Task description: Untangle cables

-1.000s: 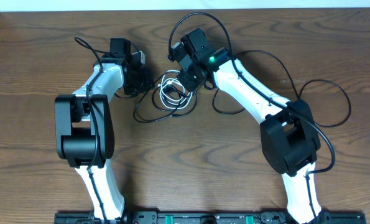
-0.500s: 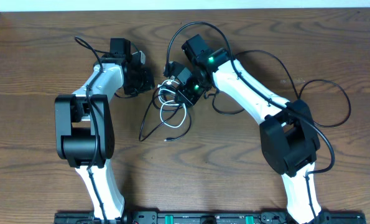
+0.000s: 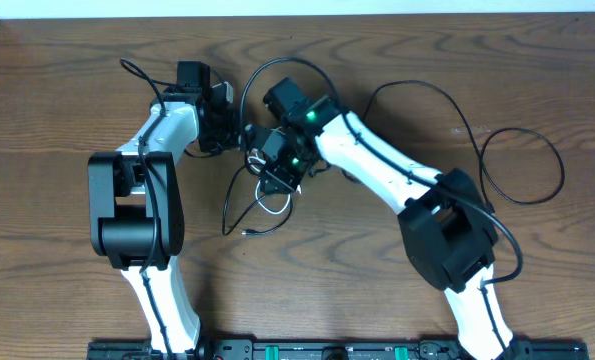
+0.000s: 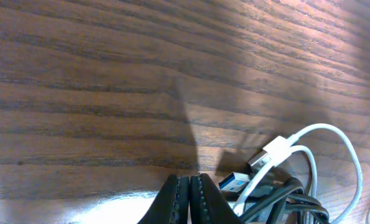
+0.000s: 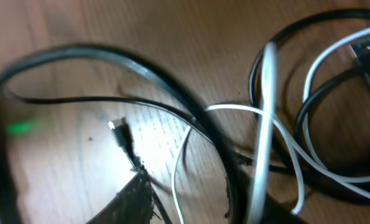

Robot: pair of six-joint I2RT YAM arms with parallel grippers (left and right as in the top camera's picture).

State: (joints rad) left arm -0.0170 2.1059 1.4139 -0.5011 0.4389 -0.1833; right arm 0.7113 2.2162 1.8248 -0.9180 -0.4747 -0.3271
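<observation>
Left hand (image 4: 189, 198) sat pinched shut beside cables (image 4: 277, 151) on bench (image 3: 77, 100); right hand (image 3: 274, 170) hovered over them (view blurred, couldn't tell its opening).

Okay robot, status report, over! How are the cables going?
Left gripper shut beside the white cable. Right gripper above it, jaws unclear. Black cables cross the white cable, not untangled.

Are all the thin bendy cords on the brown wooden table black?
No, a thin white cord with a white plug curls among the thin black cords in the left wrist view.
</observation>
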